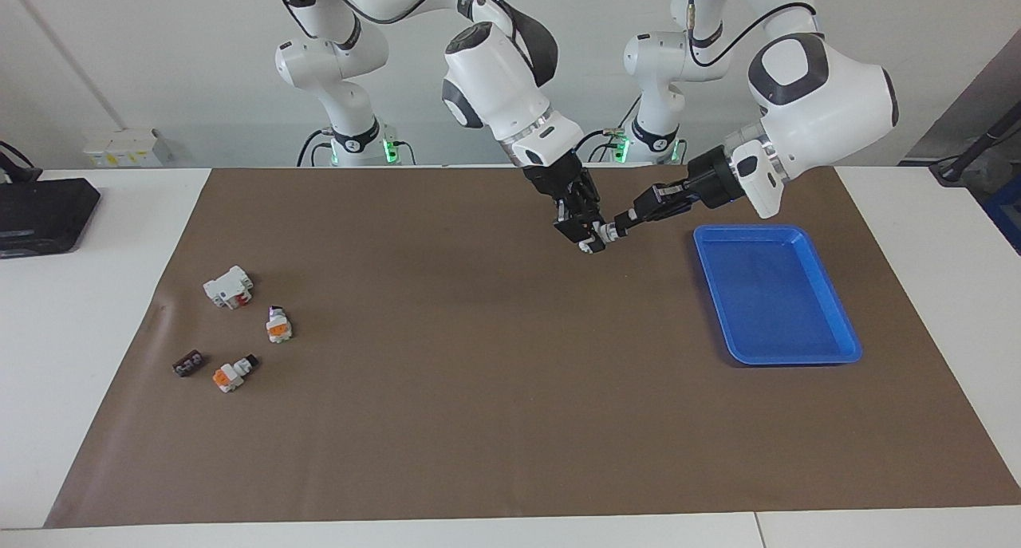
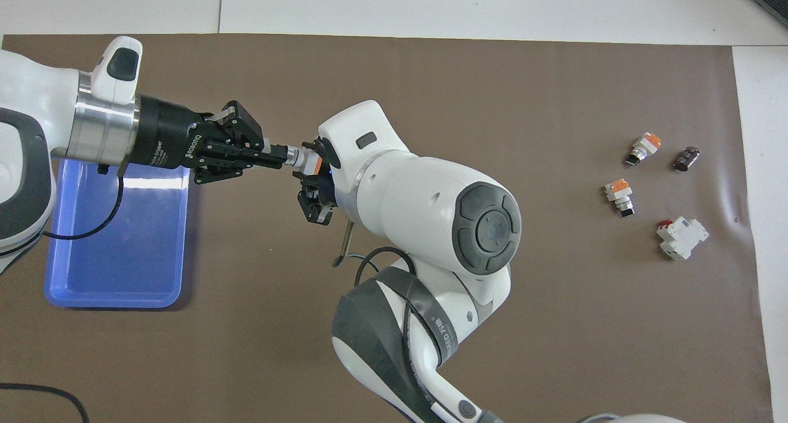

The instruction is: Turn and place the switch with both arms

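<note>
The switch hangs in the air over the brown mat, between the two grippers. Its orange face and silver knob show in the overhead view. My right gripper reaches down from above and is shut on the switch's white body. My left gripper comes in slanting down from the tray's side and is shut on the knob end. In the overhead view the left gripper is plain, while the right gripper is mostly hidden under its own wrist.
A blue tray lies at the left arm's end. At the right arm's end lie two more switches, a larger white block and a small dark-brown piece. A black box sits off the mat.
</note>
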`<state>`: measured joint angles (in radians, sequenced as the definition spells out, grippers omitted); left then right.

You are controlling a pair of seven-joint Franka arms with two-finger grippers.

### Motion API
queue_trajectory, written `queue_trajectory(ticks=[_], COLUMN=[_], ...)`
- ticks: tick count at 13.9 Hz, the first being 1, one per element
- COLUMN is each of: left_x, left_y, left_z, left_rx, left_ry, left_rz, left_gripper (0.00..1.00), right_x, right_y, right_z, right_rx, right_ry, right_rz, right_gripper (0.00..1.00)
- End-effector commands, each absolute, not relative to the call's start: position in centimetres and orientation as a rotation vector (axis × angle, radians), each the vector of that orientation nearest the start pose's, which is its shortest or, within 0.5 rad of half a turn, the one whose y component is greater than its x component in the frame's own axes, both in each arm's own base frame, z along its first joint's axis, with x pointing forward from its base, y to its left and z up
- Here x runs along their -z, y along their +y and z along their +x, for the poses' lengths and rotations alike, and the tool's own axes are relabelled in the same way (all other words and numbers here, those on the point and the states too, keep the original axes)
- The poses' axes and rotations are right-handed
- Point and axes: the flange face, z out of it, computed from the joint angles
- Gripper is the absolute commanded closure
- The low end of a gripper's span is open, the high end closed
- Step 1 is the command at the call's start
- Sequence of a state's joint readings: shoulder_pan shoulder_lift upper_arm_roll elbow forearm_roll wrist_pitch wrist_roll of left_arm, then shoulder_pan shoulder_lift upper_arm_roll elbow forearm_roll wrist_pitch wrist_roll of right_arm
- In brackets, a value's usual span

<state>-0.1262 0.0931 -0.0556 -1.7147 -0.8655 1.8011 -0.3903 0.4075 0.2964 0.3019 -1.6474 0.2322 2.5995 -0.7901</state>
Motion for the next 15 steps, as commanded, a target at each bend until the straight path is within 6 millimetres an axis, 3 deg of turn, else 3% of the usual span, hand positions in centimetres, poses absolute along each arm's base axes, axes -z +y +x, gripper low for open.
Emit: queue_trajectory(ticks=[1,15], left_x=[-54.4,-54.0], left_y=[-16.4,-14.7], left_z=[57.6,59.7], left_rx=[0.343,0.458], left_ry=[0.681,1.604], left_rz=[2.237,1.858], left_gripper=[1.0,1.0], right_x=[-53.3,-53.4], right_y=[42.8,42.8], right_z=[54.9,54.9], right_rx=[1.014,1.01], right_ry=[-1.63,-1.598], right_rz=[-2.206,-2.227], right_gripper=[1.0,1.0])
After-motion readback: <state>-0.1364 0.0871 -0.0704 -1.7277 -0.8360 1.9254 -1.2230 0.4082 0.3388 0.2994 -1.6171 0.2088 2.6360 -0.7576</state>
